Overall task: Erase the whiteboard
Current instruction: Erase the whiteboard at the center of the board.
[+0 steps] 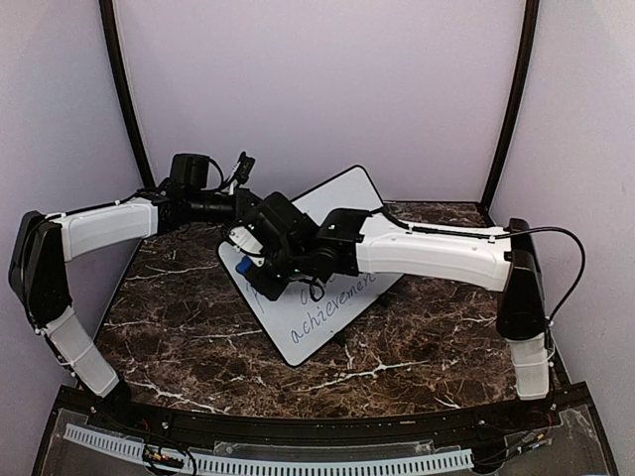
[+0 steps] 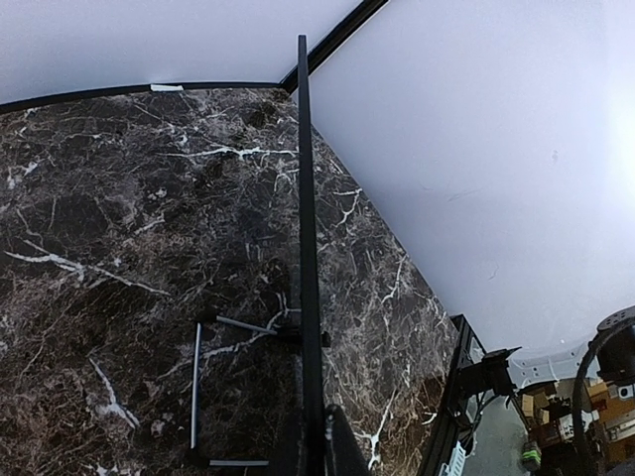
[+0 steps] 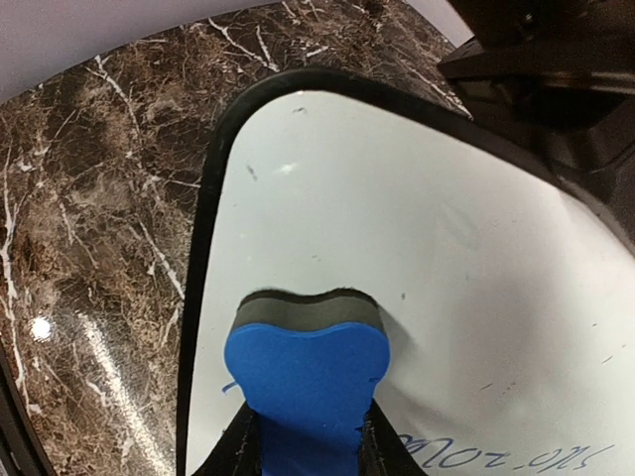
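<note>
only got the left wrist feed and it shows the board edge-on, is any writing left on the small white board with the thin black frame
Observer: yes, the top view shows the word "achievement" on the near half of the whiteboard.
Operator: where's the eraser
Observer: the blue foam eraser with a grey felt face is clamped in the right gripper, felt against the board.
Operator: board ahead of it clean
Observer: the right wrist view shows it bare there, only faint specks.
</note>
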`<state>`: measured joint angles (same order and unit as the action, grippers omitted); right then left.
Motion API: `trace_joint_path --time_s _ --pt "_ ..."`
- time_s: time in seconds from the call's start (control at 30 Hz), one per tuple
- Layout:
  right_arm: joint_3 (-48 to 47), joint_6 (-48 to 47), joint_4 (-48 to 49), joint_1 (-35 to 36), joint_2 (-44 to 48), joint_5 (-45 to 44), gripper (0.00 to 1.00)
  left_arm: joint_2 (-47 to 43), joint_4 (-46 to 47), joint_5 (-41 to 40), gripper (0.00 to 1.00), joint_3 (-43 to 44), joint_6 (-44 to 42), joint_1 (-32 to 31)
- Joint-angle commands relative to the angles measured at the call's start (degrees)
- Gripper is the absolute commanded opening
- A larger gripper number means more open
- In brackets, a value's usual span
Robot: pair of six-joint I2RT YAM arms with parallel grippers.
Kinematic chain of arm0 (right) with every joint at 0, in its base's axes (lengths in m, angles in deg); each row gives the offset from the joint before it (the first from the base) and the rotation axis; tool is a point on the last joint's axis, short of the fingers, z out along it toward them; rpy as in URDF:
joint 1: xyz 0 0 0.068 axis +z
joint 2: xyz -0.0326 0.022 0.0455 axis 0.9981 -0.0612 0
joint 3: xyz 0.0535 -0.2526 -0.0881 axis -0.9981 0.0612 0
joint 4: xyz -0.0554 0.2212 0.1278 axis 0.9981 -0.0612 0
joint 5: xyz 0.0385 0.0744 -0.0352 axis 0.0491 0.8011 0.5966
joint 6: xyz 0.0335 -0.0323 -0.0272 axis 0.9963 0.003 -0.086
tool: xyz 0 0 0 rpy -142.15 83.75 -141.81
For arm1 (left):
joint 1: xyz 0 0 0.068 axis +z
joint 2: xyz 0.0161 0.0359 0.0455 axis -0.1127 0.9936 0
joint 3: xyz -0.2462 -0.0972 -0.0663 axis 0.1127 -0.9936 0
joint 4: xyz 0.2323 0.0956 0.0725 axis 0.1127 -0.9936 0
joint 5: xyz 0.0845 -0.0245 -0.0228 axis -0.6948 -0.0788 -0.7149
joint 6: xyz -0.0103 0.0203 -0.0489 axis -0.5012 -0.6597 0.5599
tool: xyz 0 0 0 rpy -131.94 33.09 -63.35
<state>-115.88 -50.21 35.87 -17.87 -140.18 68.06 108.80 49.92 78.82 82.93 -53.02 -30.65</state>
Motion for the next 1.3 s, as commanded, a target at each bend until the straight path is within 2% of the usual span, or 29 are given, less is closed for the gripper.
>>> trace_joint_path --time_s 0.0,0.5,0.8,1.03,1.27 --pt "1.92 2.91 -1.75 -0.06 2.86 5.53 0.29 -1.80 -0.23 -1.10 0.00 2.11 -1.70 -0.77" --pt "1.96 5.77 -8.51 -0.42 3.10 10.62 0.29 -3.97 0.11 -1.92 0.00 1.90 -2.59 -0.78" --pt "6.64 8.13 -9.95 -0.42 4.97 11.01 0.30 -4.39 0.28 -1.85 0.00 1.80 -2.34 -0.78" --pt "8.75 9.79 -8.45 -0.04 6.05 6.36 0.29 -4.15 0.55 -1.96 0.00 1.55 -1.74 -0.78" --pt "-0.56 8.41 -9.01 1.15 0.52 -1.43 0.29 -3.74 0.39 -3.63 0.00 1.44 -1.18 -0.78"
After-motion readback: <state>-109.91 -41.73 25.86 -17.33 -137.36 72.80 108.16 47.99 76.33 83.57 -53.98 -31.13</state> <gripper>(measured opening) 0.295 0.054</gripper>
